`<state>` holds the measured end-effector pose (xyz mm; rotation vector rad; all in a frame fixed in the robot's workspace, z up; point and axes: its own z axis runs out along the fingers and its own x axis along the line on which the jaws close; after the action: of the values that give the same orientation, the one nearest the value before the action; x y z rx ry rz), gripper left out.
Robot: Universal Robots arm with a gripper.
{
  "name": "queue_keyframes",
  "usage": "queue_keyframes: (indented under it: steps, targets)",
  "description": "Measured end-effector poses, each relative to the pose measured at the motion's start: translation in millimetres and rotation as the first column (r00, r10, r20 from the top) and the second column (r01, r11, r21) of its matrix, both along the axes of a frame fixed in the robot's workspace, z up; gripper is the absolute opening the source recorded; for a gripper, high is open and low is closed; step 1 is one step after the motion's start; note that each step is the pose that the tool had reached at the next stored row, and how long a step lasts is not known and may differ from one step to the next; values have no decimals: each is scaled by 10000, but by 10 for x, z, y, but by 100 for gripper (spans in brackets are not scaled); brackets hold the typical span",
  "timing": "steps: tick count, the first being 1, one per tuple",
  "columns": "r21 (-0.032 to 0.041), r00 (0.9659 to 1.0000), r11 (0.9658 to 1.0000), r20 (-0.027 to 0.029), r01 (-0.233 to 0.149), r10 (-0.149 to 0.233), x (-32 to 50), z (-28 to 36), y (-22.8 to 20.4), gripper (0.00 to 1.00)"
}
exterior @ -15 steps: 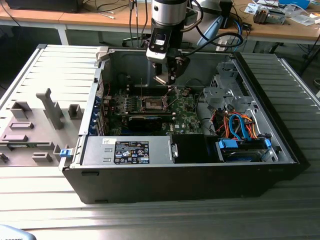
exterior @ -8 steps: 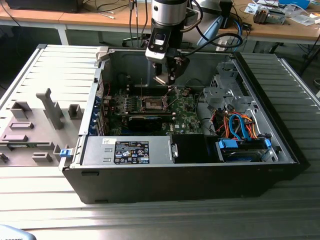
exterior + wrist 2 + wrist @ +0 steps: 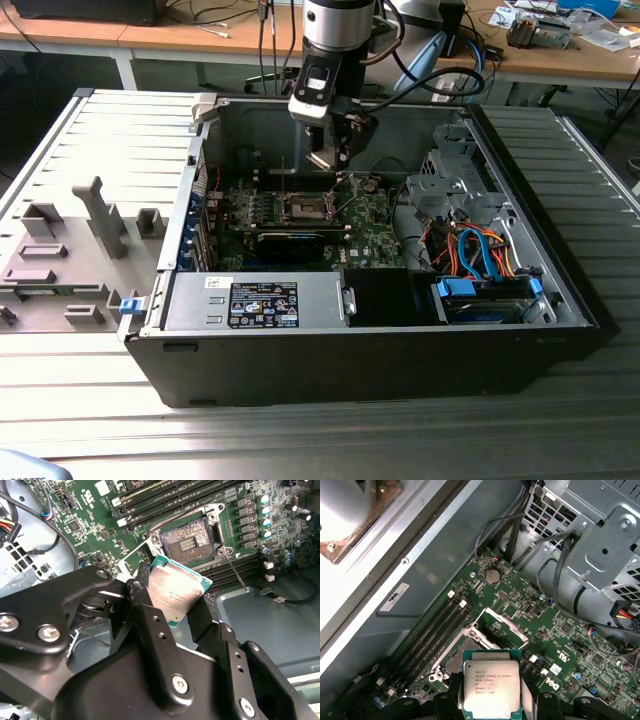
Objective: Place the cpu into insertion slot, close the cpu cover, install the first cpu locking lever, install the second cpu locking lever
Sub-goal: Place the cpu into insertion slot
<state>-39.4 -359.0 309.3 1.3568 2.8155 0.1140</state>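
I have the cpu (image 3: 176,594) (image 3: 491,689) pinched by two opposite edges in the tool (image 3: 172,597) (image 3: 492,700), whose fingers are closed only as far as the chip's width. It hangs tilted above the board, clear of the insertion slot (image 3: 189,541) (image 3: 308,208). Small grey print covers its metal top. The slot is bare, with its contact field exposed. The cpu cover (image 3: 505,622) stands swung up beside it, and a thin locking lever (image 3: 236,573) angles free.

Around the slot lies the green motherboard (image 3: 560,645), with white lettering and long memory slots (image 3: 432,635). A white sticker (image 3: 394,596) sits on the case wall.

In the exterior view the slot is at six o'clock from the tool (image 3: 335,160). A black printed label (image 3: 263,304) is at seven o'clock, and blue and orange cables (image 3: 480,255) are at four o'clock. The computer case (image 3: 400,350) rests on the ribbed tabletop (image 3: 300,440).
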Motion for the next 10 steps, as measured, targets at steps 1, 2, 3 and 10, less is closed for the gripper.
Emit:
queue_keyframes:
  steps: [1, 2, 3, 10]
  targets:
    - [-29, 10000, 10000, -1, 87, -87, 0, -1, 0, 55]
    - [-57, 9999, 9999, -3, 150, -150, -1, -1, 0, 55]
    - [-69, 9998, 9998, -5, 195, -195, -1, -1, -1, 55]
    - [-72, 9979, 9979, -8, 641, -641, -1, -1, -1, 55]
